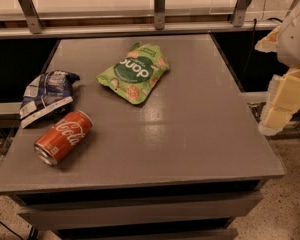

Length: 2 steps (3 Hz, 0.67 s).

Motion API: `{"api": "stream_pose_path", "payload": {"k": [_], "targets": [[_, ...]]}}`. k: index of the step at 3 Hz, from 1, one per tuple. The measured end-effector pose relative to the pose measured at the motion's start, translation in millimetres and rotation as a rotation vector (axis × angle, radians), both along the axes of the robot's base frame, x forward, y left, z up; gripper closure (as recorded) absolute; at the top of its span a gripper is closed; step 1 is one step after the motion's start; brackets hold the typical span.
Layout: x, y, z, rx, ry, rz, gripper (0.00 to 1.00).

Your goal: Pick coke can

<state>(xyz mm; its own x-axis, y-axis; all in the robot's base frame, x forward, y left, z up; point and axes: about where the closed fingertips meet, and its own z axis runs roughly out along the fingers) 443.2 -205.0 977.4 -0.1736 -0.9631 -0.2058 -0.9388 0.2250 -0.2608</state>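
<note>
The coke can [63,136] is a red can with white script. It lies on its side near the front left of the grey table [190,129], silver end toward the front edge. My gripper [280,104] is cream-coloured and hangs off the table's right edge, far right of the can and not touching anything. Nothing shows in it.
A blue-and-white chip bag [46,95] lies just behind the can at the left edge. A green snack bag [134,73] lies at the table's centre back. A metal rail with posts [160,9] runs behind the table. Speckled floor shows at the lower right.
</note>
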Motion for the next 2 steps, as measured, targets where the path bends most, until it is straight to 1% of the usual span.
{"api": "stream_pose_path", "payload": {"k": [1,2], "targets": [[13,38,3,-0.037,-0.015,0.169,0.0],[24,98,-5,-0.116,-0.008,0.418,0.0]]}}
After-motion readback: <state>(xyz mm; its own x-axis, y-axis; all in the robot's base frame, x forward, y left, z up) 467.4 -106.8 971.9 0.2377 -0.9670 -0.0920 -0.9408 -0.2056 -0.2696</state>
